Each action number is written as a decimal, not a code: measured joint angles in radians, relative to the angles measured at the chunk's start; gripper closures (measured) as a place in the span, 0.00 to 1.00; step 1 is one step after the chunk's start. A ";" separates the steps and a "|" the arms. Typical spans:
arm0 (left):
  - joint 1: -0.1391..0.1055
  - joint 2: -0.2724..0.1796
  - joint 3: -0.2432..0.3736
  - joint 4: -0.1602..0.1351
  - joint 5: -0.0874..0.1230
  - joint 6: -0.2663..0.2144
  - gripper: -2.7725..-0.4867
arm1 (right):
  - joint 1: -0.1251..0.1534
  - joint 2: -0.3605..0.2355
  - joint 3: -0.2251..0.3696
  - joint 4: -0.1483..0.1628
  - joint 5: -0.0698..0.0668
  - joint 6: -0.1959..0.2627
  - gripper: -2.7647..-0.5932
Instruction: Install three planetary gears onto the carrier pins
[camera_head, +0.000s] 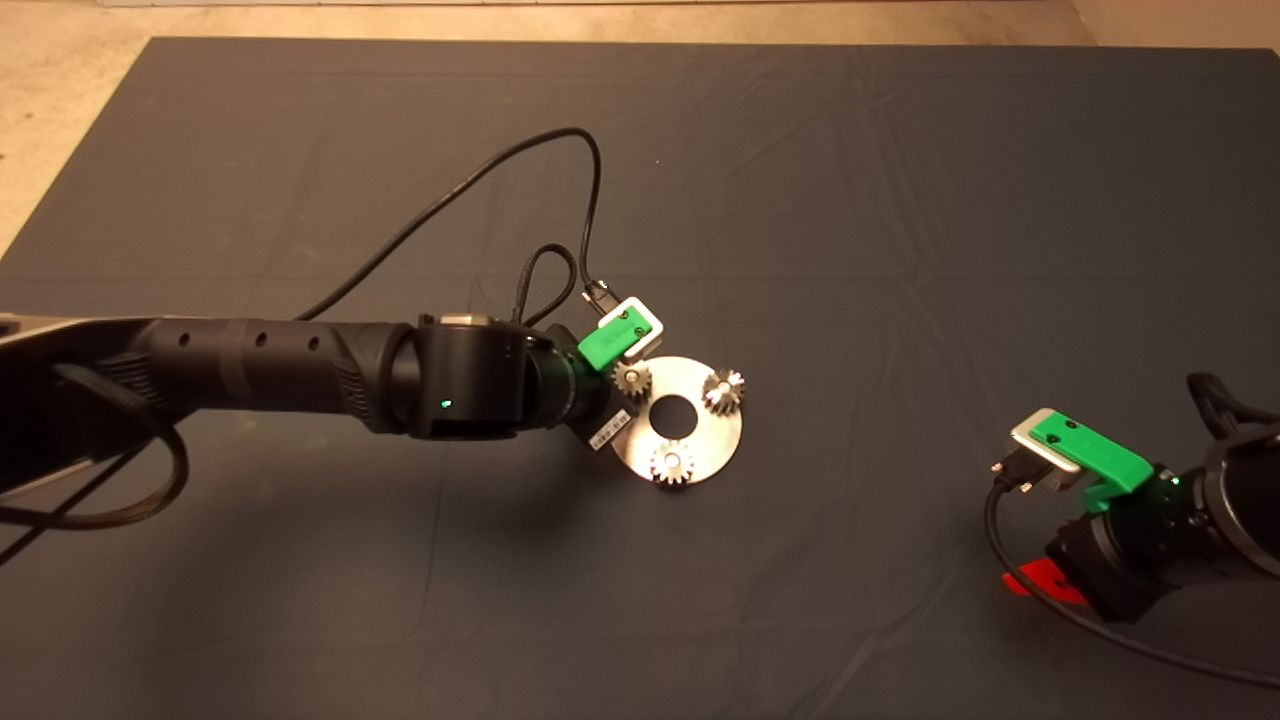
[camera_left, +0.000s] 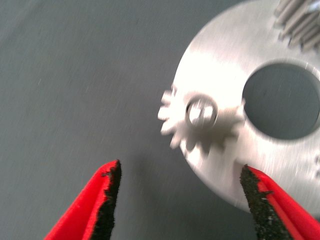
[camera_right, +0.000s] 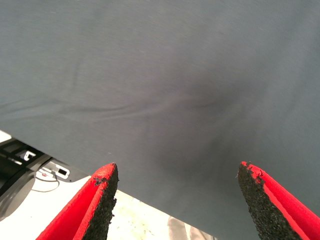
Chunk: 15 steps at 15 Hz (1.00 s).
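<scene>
A shiny round metal disc (camera_head: 700, 425) with a central hole lies at the mat's middle. Three small grey planetary gears sit on its carrier pins: one at the left (camera_head: 632, 379), one at the right (camera_head: 724, 390), one at the front (camera_head: 672, 463). My left gripper (camera_head: 610, 400) hovers at the disc's left edge, open and empty. In the left wrist view the left gear (camera_left: 200, 122) sits on its pin on the disc (camera_left: 220, 55), beyond the spread fingertips (camera_left: 107, 192). My right gripper (camera_head: 1045, 585) is parked at the mat's right front, open and empty, over bare mat.
The left arm's black cable (camera_head: 480, 180) loops over the mat behind the disc. The right arm's cable (camera_head: 1100, 625) trails along the mat's front right. The right wrist view shows the mat's edge (camera_right: 100, 165) and floor beyond it.
</scene>
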 joint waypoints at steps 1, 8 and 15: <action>0.000 -0.013 0.007 -0.015 0.003 0.000 0.49 | 0.000 0.011 0.000 0.000 0.000 0.000 0.46; -0.044 -0.162 0.264 -0.204 0.228 -0.077 0.49 | 0.000 0.211 0.000 0.000 -0.003 0.029 0.46; -0.066 -0.319 0.512 -0.544 0.233 -0.485 0.49 | -0.073 0.650 -0.032 -0.001 0.009 0.272 0.46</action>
